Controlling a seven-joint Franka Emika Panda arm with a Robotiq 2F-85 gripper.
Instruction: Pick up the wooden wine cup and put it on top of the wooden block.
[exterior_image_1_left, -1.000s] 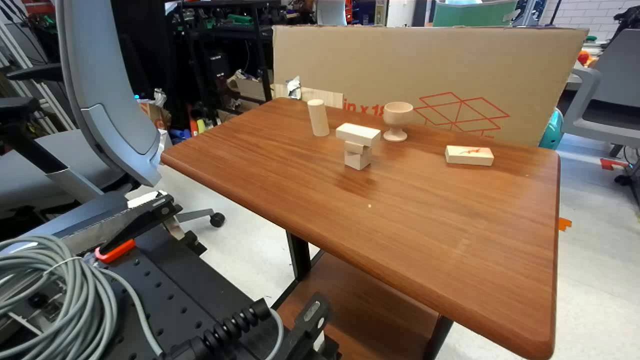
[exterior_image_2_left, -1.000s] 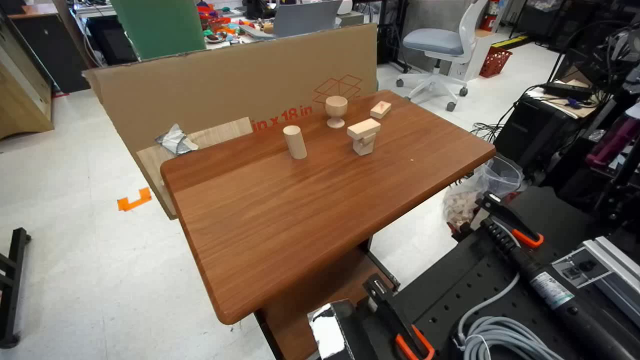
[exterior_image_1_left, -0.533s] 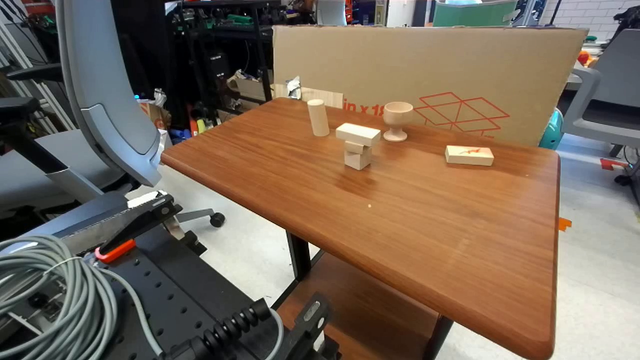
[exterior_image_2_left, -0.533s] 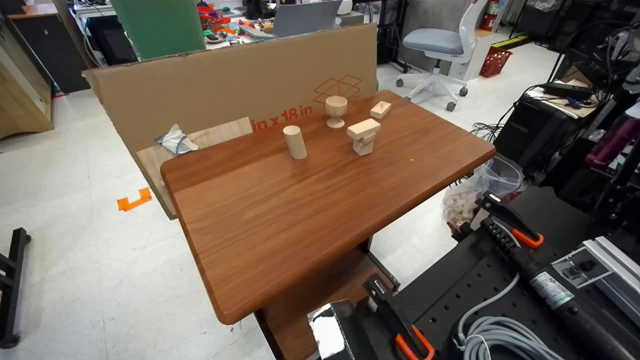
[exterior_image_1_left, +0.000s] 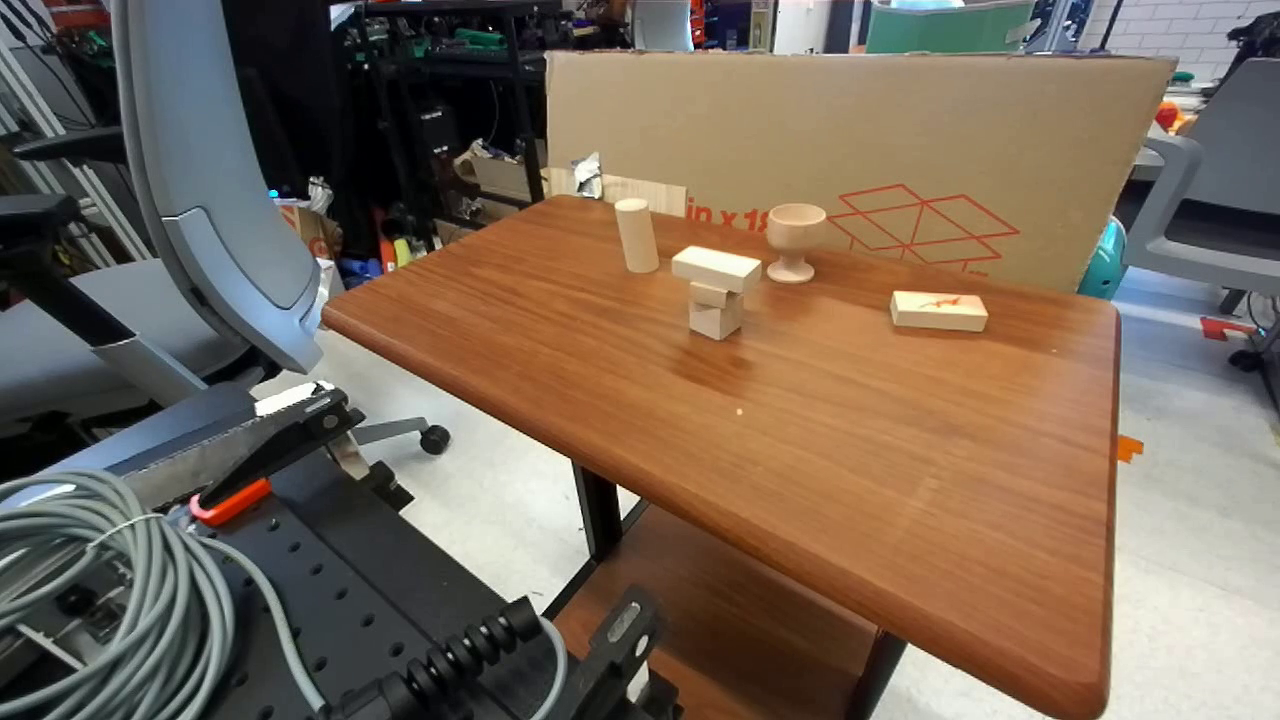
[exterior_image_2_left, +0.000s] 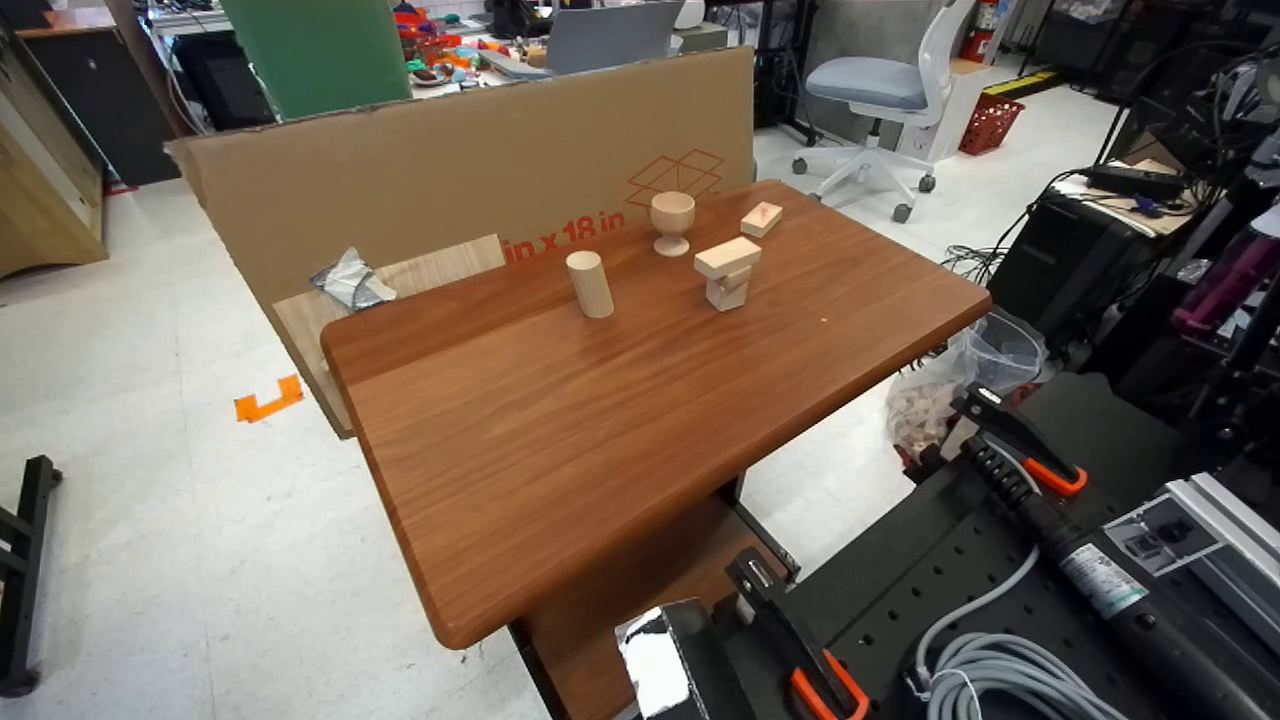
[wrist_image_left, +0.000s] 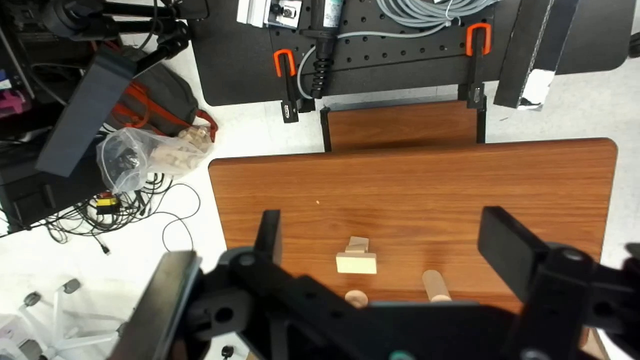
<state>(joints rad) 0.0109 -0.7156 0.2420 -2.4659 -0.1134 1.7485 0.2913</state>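
Note:
The wooden wine cup (exterior_image_1_left: 796, 232) stands upright at the table's back edge; it also shows upright in an exterior view (exterior_image_2_left: 672, 214). In the wrist view only its round foot (wrist_image_left: 356, 298) shows, and my gripper hides the rest. A plain upright wooden block standing by itself does not show; it is hidden or out of view. My gripper (wrist_image_left: 382, 230) shows only in the wrist view. Its fingers are wide apart with nothing between them, well above the table. It is out of view in both exterior views.
A stack with a wide top slab (exterior_image_1_left: 716, 268) stands near the cup, as does a wooden cylinder (exterior_image_2_left: 590, 285). A flat red-marked wooden slab (exterior_image_1_left: 938, 311) lies on the table (exterior_image_1_left: 900, 450). A cardboard panel (exterior_image_2_left: 480, 165) borders the back. Clamps (exterior_image_2_left: 800, 630) line the black base.

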